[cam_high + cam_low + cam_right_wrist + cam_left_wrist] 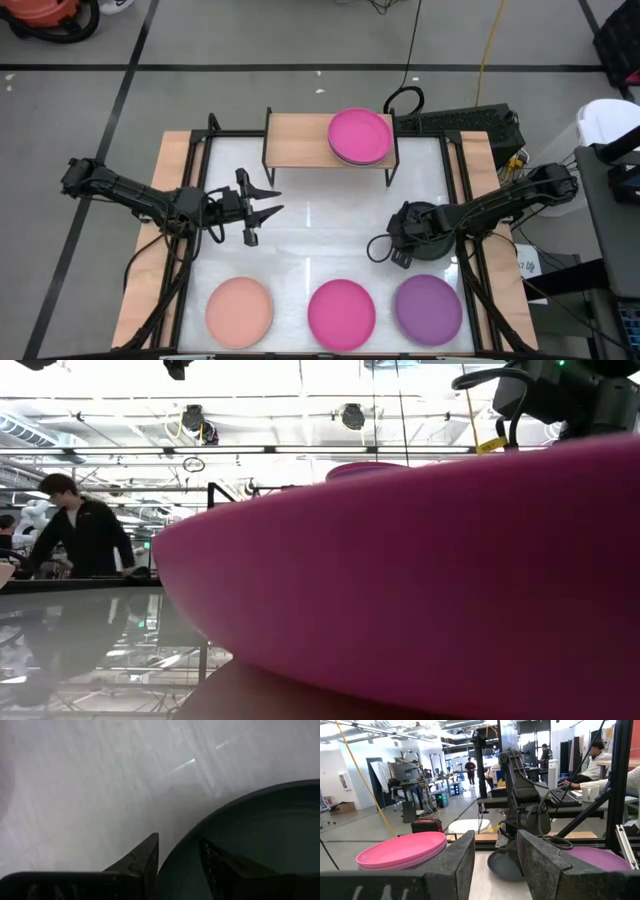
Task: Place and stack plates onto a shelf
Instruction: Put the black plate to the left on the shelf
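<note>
My right arm covers most of the black plate (420, 232) from above; only its dark rounded rim shows on the white table (320, 250). At table height a magenta plate (420, 580) fills about half the view. My right gripper (179, 854) straddles the black plate's rim (260, 835), one finger on each side, narrowly parted; I cannot tell if it pinches. My left gripper (262, 208) hangs partly open, holding nothing. A smooth pink stack (360, 137) sits on the wooden shelf (296, 142); peach (239, 308), magenta (341, 314) and purple (428, 307) plates lie along the near edge.
</note>
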